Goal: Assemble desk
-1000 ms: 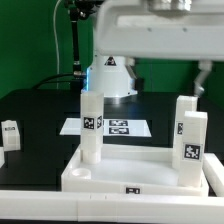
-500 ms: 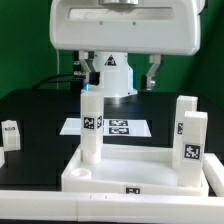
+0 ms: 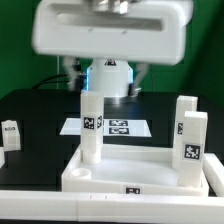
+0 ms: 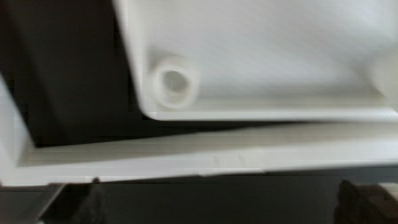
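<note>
On the black table (image 3: 40, 110), your gripper (image 4: 210, 195) hangs released, probably over the white front rail; descending carelessly could topple a mounted leg (image 3: 91, 128).

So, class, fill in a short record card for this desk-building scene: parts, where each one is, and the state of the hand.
tabletop: white tray, rim up, front of table
standing legs: three; one toward the exterior view's left, two toward its right
spare leg: on the black table, far on the exterior view's left
marker board: flat behind the tabletop
hand: open, holding nothing, above the white front rail
</note>
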### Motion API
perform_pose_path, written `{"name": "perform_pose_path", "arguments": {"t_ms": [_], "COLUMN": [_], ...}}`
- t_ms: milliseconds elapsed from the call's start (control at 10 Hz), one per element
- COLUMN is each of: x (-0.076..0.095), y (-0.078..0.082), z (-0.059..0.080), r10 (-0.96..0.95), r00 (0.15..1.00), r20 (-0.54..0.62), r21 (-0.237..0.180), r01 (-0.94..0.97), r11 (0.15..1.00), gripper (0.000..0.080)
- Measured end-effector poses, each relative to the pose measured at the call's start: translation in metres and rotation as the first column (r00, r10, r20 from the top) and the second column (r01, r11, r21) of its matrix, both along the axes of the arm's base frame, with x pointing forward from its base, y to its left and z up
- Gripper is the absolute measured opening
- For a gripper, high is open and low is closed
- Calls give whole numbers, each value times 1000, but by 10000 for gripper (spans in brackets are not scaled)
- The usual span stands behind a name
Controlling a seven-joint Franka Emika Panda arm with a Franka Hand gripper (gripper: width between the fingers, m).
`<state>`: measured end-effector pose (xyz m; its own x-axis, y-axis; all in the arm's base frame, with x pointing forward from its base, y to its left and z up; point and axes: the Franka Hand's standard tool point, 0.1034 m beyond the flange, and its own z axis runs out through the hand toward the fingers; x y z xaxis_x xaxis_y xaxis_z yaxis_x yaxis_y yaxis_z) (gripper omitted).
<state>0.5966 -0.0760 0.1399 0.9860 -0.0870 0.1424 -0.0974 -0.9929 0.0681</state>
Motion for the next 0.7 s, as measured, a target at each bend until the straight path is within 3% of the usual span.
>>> {"name": "perform_pose_path", "arguments": {"t_ms": [200,300,500,700], "x": [-13,-16,-14,-16], "y": [-48,-59,-55,-62], "z": [-13,-20,-19,-19], "r10": [66,54,56,104], "r00": [998,998,998,994], "r20": [-20,-26,-24,-31], "r21": [-33,-40,-39,-44], "r01": [-66,-55,-57,-105], "r11": [997,998,998,994], "gripper": [649,649,649,649]}}
